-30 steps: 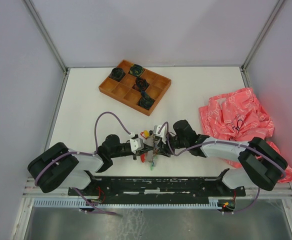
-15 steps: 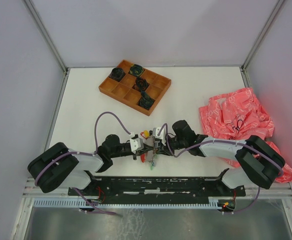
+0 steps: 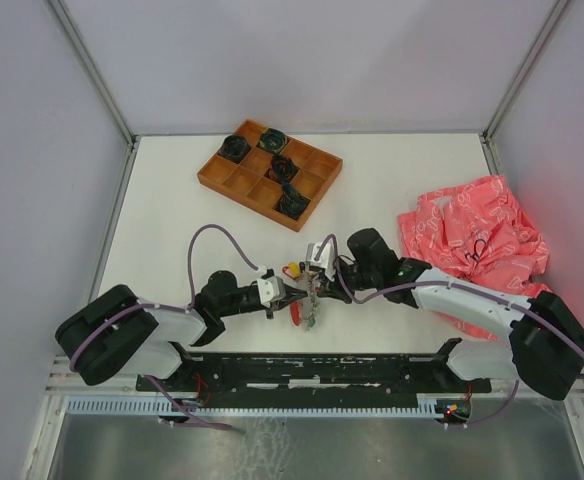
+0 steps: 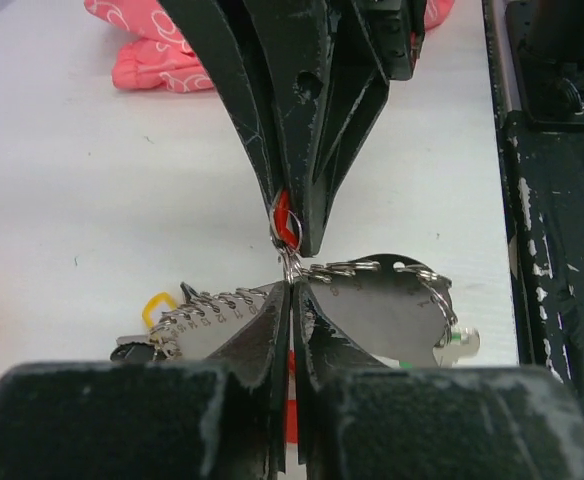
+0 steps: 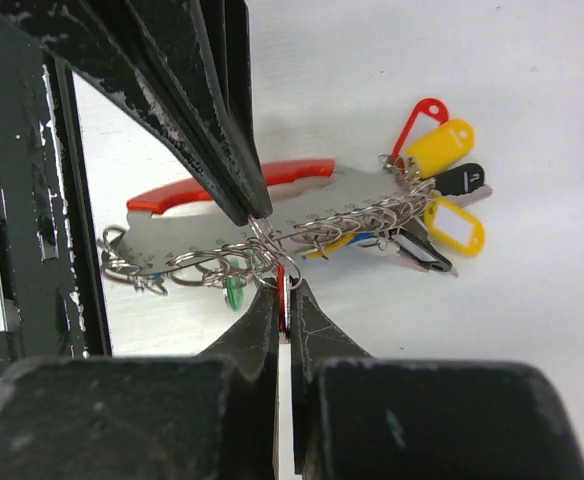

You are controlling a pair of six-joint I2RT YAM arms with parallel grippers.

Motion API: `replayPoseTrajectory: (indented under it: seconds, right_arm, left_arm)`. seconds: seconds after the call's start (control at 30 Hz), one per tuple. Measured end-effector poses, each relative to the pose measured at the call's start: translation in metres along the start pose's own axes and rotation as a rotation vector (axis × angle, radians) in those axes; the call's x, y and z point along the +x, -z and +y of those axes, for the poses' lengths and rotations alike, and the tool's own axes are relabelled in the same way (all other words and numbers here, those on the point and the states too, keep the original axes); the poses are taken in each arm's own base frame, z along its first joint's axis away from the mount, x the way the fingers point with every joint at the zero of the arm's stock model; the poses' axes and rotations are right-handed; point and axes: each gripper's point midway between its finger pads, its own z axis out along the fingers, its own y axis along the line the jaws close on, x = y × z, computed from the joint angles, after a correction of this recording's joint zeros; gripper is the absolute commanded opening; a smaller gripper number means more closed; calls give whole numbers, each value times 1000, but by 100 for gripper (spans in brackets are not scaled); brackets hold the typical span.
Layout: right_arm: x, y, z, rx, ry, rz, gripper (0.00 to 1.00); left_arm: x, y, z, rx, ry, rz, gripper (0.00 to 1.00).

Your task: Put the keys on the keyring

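The keyring (image 5: 227,186), a red crescent with a grey metal plate (image 4: 372,305) edged by wire loops, hangs between both grippers just above the table. My left gripper (image 4: 292,286) is shut on one wire loop at the plate's edge; in the top view its tip (image 3: 297,291) meets the right gripper (image 3: 313,281). My right gripper (image 5: 283,285) is shut on a thin red key tag (image 4: 282,213), seen edge-on and joined to that same loop. Other keys hang from the plate's loops: yellow tags (image 5: 442,142), a red one (image 5: 422,113) and a green one (image 5: 234,293).
An orange compartment tray (image 3: 234,180) with dark coiled bundles (image 3: 292,203) stands at the back left. A crumpled pink plastic bag (image 3: 472,235) lies at the right. The black base rail (image 3: 322,370) runs along the near edge, close in front of the grippers.
My right gripper has closed on the red tag. The right arm has swung its elbow outward, and the bunch has shifted slightly away from the rail. The left gripper has stayed shut.
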Motion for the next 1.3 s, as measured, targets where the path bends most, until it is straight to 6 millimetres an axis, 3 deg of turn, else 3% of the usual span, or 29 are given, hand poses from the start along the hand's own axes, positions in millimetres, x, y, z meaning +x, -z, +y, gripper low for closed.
replayPoseTrajectory:
  seconds: [0.27, 0.63, 0.87, 1.3]
  right_arm:
    - [-17, 8, 5, -10, 62, 81, 1]
    - [-4, -2, 6, -1, 83, 189, 1]
    - [-1, -4, -3, 52, 81, 220, 1]
    - [-8, -4, -12, 116, 38, 213, 1]
  left_arm:
    - [4, -1, 0, 2, 4, 5, 30]
    - [10, -2, -5, 14, 61, 16, 46]
    - [-6, 4, -3, -30, 142, -11, 47]
    - [10, -11, 9, -160, 596, 69, 37]
